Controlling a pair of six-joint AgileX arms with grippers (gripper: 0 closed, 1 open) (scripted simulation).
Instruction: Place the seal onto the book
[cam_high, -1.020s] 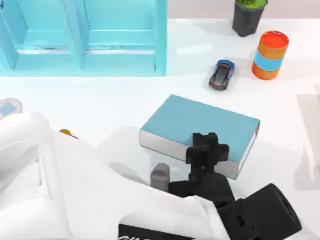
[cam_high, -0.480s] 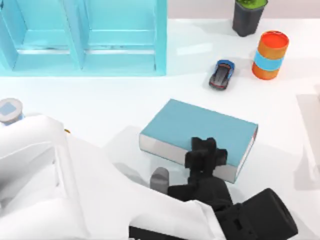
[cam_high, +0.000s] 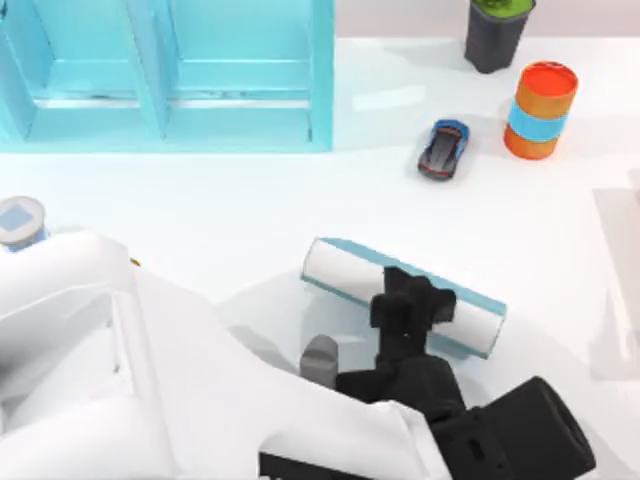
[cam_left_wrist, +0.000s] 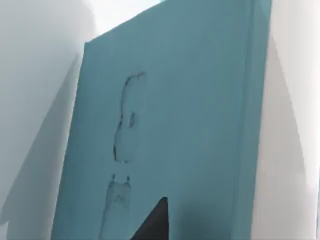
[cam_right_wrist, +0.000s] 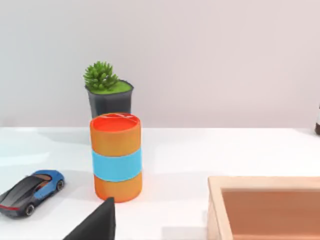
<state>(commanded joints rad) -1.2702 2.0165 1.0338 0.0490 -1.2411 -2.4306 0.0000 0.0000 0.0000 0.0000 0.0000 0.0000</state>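
Oddly, my left gripper (cam_high: 412, 308) tipped the book (cam_high: 400, 295) on edge; jaw state I couldn't tell; seal placement next.

Left gripper (cam_high: 412, 300) sits over the book (cam_high: 400, 296), which is tipped up on edge near the table's (cam_high: 220, 210) front, white pages showing. Toy car (cam_high: 443, 148) and orange cylinder (cam_high: 540, 110) sit toward the back right corner.

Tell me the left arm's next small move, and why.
Probably ease the left gripper up and back from the book. The book stands tilted on edge, white pages facing the top camera, with the gripper against it, so its cover offers no flat place to set anything down.
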